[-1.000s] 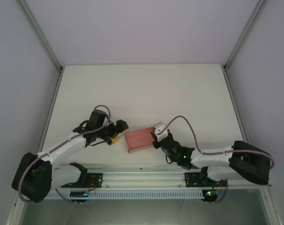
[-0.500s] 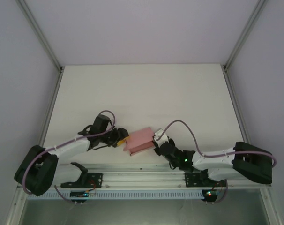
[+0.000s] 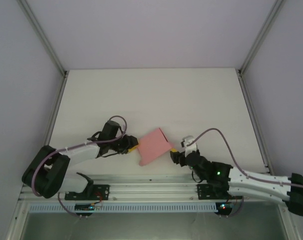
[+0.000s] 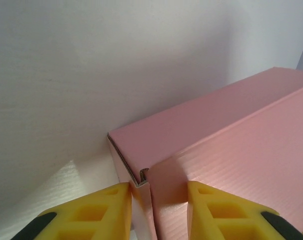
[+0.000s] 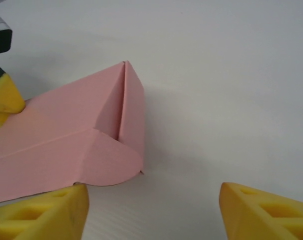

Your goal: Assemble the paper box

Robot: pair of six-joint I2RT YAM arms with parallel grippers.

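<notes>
- Two yellow, ridged fingers of the left gripper [image 3: 133, 146] [image 4: 158, 192] straddle the end wall, jaws closing on thin card.
- Between the arms, near the white tabletop's [image 3: 151, 95] front edge, sits the paper box [image 3: 154, 145] [image 4: 231, 130] [image 5: 66, 130]: pink, finely ribbed, rectangular, with a rounded flap [image 5: 109, 165].
- Right gripper [image 3: 177, 155] [image 5: 151, 215] sits just beside it, jaws wide apart.

My left wrist view cuts the paper box [image 4: 231, 145] off at right and bottom; my right wrist view loses its left end past the edge.
</notes>
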